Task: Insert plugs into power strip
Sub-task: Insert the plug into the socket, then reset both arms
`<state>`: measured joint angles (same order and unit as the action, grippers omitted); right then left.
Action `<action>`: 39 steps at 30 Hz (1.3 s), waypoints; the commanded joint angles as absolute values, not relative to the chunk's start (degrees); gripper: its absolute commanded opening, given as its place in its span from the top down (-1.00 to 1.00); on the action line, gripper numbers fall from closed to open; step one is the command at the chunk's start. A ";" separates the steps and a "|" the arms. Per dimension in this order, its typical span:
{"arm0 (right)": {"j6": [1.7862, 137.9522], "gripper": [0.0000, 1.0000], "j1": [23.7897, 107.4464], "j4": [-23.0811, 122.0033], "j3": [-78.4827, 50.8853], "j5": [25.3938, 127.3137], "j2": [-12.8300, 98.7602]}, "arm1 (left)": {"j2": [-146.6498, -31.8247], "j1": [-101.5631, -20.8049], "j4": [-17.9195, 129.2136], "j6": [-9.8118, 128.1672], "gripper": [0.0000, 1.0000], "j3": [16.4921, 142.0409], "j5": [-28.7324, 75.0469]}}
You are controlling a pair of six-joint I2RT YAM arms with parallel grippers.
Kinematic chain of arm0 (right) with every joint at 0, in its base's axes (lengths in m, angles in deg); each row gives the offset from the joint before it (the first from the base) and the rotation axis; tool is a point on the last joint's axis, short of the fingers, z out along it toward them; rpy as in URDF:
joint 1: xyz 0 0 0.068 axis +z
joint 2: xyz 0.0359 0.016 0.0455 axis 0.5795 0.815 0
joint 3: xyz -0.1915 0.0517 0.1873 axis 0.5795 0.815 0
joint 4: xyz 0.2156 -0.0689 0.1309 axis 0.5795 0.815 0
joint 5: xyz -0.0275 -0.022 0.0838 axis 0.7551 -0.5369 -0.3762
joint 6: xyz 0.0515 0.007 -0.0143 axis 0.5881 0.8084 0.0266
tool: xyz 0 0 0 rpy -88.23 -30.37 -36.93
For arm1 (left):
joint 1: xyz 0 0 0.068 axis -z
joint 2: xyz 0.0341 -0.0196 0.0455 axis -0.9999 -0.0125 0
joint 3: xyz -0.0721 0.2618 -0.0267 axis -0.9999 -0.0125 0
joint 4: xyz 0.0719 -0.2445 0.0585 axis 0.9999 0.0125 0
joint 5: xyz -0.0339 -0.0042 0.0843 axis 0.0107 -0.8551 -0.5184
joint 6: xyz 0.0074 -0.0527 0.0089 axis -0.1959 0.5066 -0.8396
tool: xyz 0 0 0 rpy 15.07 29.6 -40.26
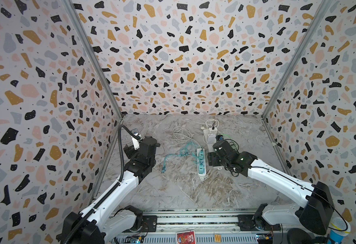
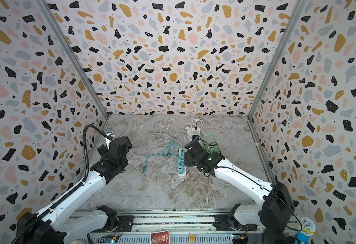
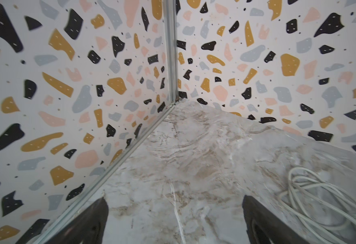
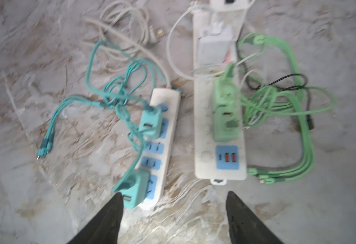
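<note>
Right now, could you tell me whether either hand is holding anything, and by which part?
Nothing is held. The left hand is open over the table; the right hand is open by the power strips.

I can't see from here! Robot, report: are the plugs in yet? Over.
Left end effector open, empty. Right end effector open, empty. Teal plugs on small power strip; mint plug, white plug on big strip. Green cables tangled alongside.
</note>
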<state>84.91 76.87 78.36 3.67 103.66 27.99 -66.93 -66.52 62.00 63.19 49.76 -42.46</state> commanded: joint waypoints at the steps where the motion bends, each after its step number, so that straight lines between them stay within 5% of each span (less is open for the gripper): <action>1: 78.47 -0.63 69.14 73.12 4.31 102.98 25.00 | -67.11 -67.87 47.02 54.22 -0.99 47.08 -49.82; 7: 71.34 -0.70 55.59 59.04 8.06 103.06 24.32 | -69.69 -73.07 29.58 47.23 -0.99 37.93 -42.06; 12: 66.72 -0.98 47.91 43.00 17.88 100.20 19.93 | -69.01 -75.44 8.81 41.61 -0.99 23.03 -32.46; 17: 58.96 -0.98 45.94 29.58 27.21 108.14 18.16 | -74.92 -77.42 -0.01 40.25 -0.99 19.02 -30.16; 26: 57.58 -0.98 40.56 8.01 41.49 104.20 21.90 | -82.66 -80.05 -10.84 37.93 -0.99 15.80 -23.63; 39: 50.29 -0.98 40.35 -21.21 53.94 87.89 33.80 | -89.29 -80.14 -25.46 37.01 -0.99 10.61 -22.01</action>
<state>52.93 40.54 -12.02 53.61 92.84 32.69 -87.61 -79.87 -16.44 37.62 11.72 -22.20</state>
